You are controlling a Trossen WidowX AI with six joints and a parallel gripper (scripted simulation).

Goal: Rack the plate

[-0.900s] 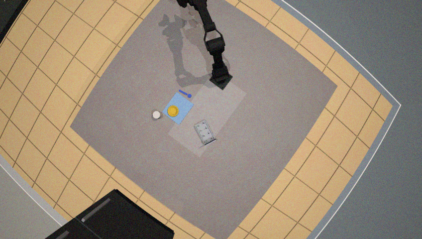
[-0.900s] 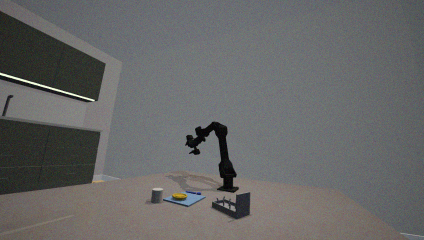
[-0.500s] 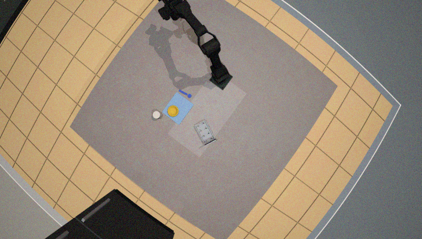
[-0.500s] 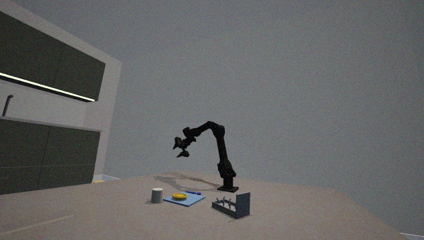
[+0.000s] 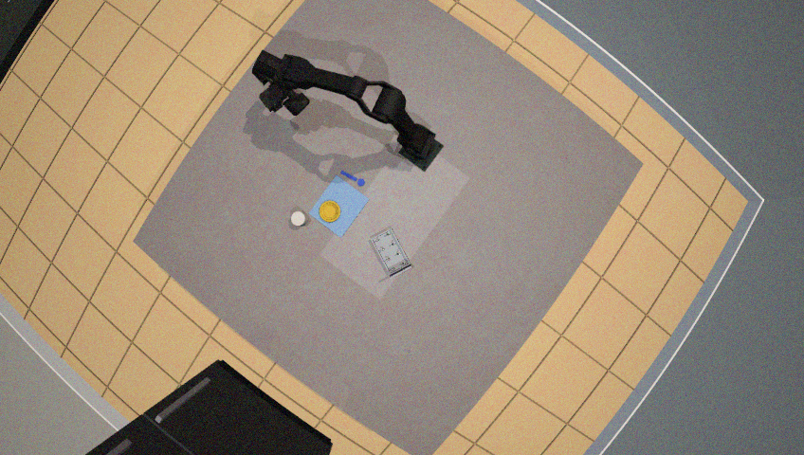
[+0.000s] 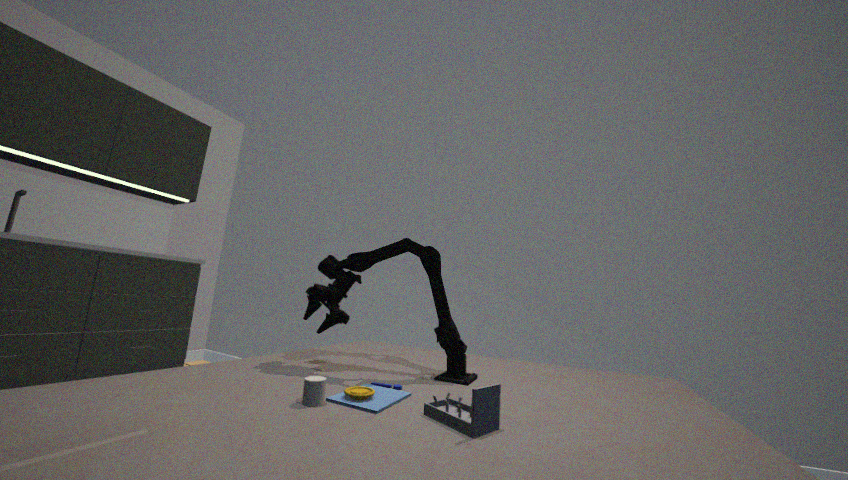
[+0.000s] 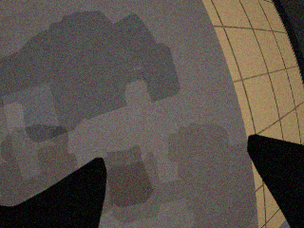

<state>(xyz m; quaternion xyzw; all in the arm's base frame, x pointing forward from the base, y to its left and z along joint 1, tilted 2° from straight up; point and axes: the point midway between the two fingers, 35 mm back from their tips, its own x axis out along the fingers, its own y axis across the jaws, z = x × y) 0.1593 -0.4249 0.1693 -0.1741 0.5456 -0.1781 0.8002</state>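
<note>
Gripper: fingers spread, holding nothing, high above the tabletop.
Plate: flat on the blue mat, mid-table.
Rack: well apart from the plate.

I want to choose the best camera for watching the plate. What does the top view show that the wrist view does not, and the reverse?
Only the top view shows the yellow plate lying flat on the blue mat, with the dish rack, white cup and blue spoon nearby. Only the wrist view shows the open gripper close up, jaws wide apart with nothing between them. Both show the grey table surface, the arm's shadow and the tiled floor.
</note>
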